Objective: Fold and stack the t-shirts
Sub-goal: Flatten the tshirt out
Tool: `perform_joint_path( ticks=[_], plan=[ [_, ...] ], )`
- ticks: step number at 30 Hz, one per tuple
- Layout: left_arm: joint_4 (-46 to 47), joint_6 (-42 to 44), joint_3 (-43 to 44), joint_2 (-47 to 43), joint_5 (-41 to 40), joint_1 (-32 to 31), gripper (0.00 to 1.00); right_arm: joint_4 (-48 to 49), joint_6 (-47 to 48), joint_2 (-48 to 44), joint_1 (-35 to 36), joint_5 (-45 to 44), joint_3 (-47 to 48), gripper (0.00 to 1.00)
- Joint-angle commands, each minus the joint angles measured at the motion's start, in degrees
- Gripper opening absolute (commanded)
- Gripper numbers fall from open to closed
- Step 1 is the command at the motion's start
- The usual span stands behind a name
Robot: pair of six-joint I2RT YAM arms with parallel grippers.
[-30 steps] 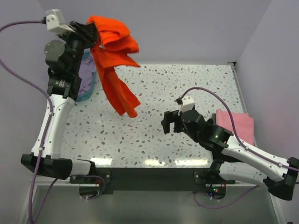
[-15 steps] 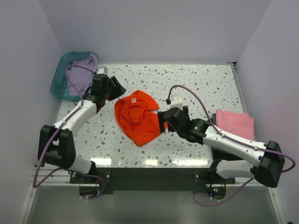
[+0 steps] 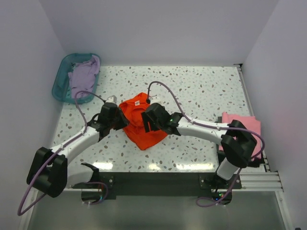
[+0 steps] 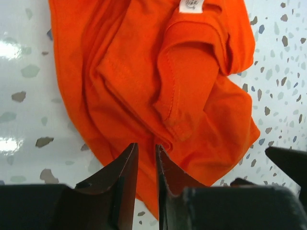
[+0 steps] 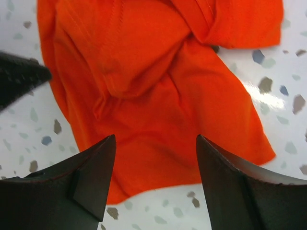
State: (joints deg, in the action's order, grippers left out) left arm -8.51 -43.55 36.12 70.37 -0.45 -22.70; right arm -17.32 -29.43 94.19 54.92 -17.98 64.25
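The orange-red t-shirt (image 3: 142, 129) lies crumpled on the middle of the table, its neck label up. My left gripper (image 3: 123, 120) is at its left edge. In the left wrist view its jaws (image 4: 146, 149) are almost together, empty above the orange cloth (image 4: 182, 86). My right gripper (image 3: 147, 122) hovers over the shirt's right side. Its jaws (image 5: 156, 143) stand wide open above the cloth (image 5: 158, 96) near its hem. A folded pink t-shirt (image 3: 248, 125) lies at the right edge. The lavender t-shirt (image 3: 82, 75) sits in the basket.
The teal basket (image 3: 59, 82) stands at the table's far left corner. White walls close the table in on the left, back and right. The right gripper's dark finger (image 4: 289, 161) shows in the left wrist view, and the left gripper's tip (image 5: 19, 76) shows in the right wrist view.
The orange-red t-shirt, held aloft by the left gripper a second ago, now lies on the table. Both grippers have moved in over it. The left jaws opened, then narrowed above the cloth.
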Motion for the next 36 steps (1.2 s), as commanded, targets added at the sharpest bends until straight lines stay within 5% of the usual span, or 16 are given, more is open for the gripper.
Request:
perform_joint_path(
  ticks=[1, 8, 15, 20, 29, 36],
  plan=[
    [0.87, -3.47, -4.02, -5.85, -2.62, -0.15, 0.24, 6.68, -0.1, 4.14, 0.1, 1.28, 6.75, 0.7],
    [-6.34, -7.43, -7.11, -13.32, -11.06, 0.81, 0.33, 5.81, 1.13, 15.49, 1.42, 0.23, 17.83, 0.63],
    [-6.26, -4.7, -8.08, -14.56, -4.22, 10.73, 0.36, 2.21, 2.89, 23.4, 4.67, -6.44, 25.57, 0.6],
    [-5.73, -3.21, -8.43, -14.82, -2.02, 11.8, 0.36, -2.01, 3.5, 28.4, 5.03, -11.63, 30.49, 0.54],
    [-0.98, -2.15, -10.54, -13.94, 3.61, 11.8, 0.41, -6.4, 4.91, 31.67, 5.03, -17.61, 34.89, 0.32],
    [3.84, -1.01, -12.56, -11.31, 7.82, 11.8, 0.45, -6.41, 5.7, 29.12, 4.94, -19.38, 34.1, 0.01]
  ],
)
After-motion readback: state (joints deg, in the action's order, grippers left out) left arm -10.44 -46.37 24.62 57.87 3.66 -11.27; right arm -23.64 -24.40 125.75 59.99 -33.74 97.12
